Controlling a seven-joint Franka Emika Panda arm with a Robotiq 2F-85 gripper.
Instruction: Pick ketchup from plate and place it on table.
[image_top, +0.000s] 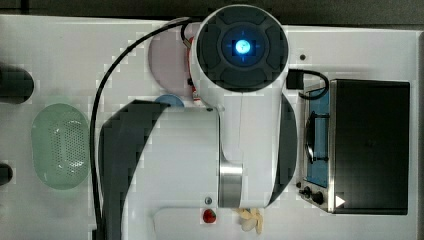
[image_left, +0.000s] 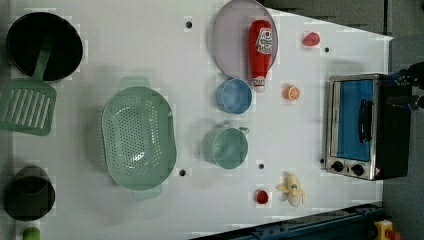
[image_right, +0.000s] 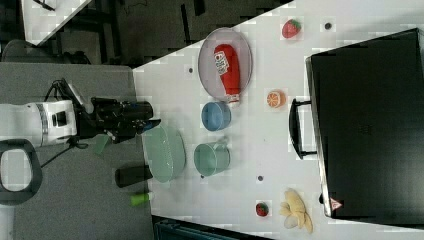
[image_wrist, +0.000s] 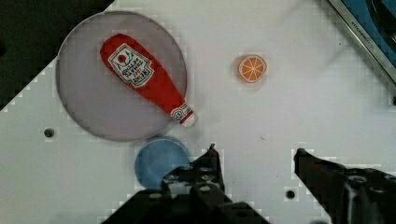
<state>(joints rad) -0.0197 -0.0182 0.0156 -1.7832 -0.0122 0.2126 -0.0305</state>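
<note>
Nearest, the gripper (image_wrist: 254, 156) hangs open and empty above the table (image_wrist: 289, 112); at its ten o'clock the ketchup (image_wrist: 142, 77) lies flat across the plate (image_wrist: 79, 107), cap overhanging the rim. Probably light, soft, slightly squashy: pinch across mid-body

the arm's fingers (image_wrist: 254, 151) stand apart, gripping nothing.
</note>
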